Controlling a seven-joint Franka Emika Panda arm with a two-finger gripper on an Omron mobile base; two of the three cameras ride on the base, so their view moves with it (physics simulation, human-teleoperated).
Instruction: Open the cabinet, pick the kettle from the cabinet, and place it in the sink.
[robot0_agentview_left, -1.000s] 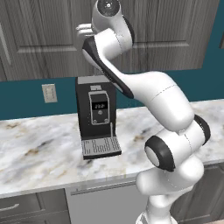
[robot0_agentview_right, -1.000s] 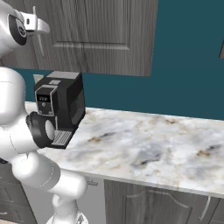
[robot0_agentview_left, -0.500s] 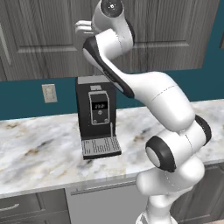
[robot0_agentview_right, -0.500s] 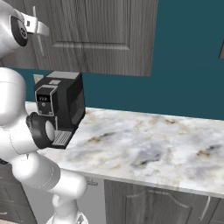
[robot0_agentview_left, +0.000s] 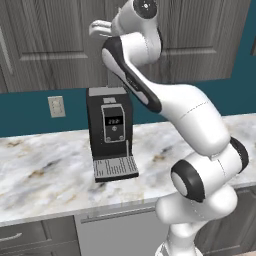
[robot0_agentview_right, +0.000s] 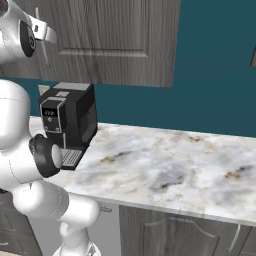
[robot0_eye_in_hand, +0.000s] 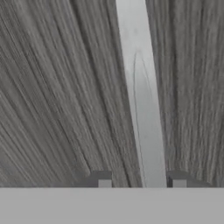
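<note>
From the left base view, one cabinet (robot0_agentview_left: 50, 45) hangs above the counter (robot0_agentview_left: 45, 175), its dark grey wood-grain doors shut, and the arm's wrist is raised against the door front; one black coffee machine (robot0_agentview_left: 111, 134) stands on the marble well below the hand, and one wall outlet (robot0_agentview_left: 56, 106) sits on the teal wall beside it. Compared with a second ago, the arm's pose has changed slightly, and nothing on the counter has shifted. From the right base view, one recessed-panel door of the cabinet fills the upper wall, the same single coffee machine stands below it, and the base cabinets run under the counter edge. In the hand view, the gripper (robot0_eye_in_hand: 141, 183) is pressed close to the grain of the door, with one long silver bar handle (robot0_eye_in_hand: 142, 96) running straight up from between the two dark fingertips (robot0_eye_in_hand: 104, 183); the jaws stand narrowly either side of the bar, and I cannot tell whether they are touching it.
</note>
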